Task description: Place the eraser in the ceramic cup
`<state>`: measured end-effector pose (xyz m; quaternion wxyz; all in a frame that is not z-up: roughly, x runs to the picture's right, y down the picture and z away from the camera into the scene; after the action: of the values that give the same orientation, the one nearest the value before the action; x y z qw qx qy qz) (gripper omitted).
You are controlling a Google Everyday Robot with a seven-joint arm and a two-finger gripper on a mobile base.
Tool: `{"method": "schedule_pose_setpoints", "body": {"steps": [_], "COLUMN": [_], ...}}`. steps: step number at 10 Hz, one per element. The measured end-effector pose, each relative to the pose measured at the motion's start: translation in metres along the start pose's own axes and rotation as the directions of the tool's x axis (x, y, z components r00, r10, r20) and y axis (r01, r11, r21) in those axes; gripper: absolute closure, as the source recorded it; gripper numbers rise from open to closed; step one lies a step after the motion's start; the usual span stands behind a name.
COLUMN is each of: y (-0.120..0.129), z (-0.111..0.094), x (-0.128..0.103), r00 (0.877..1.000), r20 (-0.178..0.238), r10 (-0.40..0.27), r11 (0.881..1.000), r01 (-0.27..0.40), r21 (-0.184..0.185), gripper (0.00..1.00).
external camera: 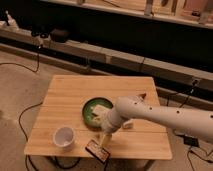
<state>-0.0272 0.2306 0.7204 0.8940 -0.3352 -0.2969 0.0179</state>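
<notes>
In the camera view, the wooden tabletop [70,95] is standing on a grey floor, and long dark shelves are running behind it. The white arm [165,116] is coming in over the right edge and is bending down toward the front edge. Its hand [103,139] is hanging close to the middle of the front edge, directly above the eraser. Whether the hand is spread or pressed together cannot be told, and it is also not clear if it is touching the eraser.

The eraser [97,149] is lying flat at the front edge, a little left of its middle, black with a reddish side. The ceramic cup [64,136] is standing upright near the front left corner, left of the eraser and apart from it.

The green plate [84,114] is sitting about in the centre of the tabletop, and a pale flat slab [100,111] is lying on it. The arm is covering the plate's front right part. A small white box [128,124] is showing partly behind the arm, just right of the plate.
</notes>
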Motion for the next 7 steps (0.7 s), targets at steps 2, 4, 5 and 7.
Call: {"method": "schedule_pose_setpoints", "body": {"steps": [2, 4, 5, 7], "y": [0.015, 0.03, 0.038, 0.047], "z": [0.003, 0.011, 0.019, 0.033], "x": [0.014, 0.018, 0.015, 0.017], "r00": [0.997, 0.991, 0.988, 0.982], "r20": [-0.059, -0.12, -0.142, -0.176], "r10": [0.042, 0.064, 0.063, 0.064], "r11": [0.999, 0.996, 0.996, 0.995], "r01": [-0.044, -0.07, -0.072, -0.076], "r21": [-0.024, -0.051, -0.06, -0.063], "gripper": [0.21, 0.21, 0.21, 0.21]}}
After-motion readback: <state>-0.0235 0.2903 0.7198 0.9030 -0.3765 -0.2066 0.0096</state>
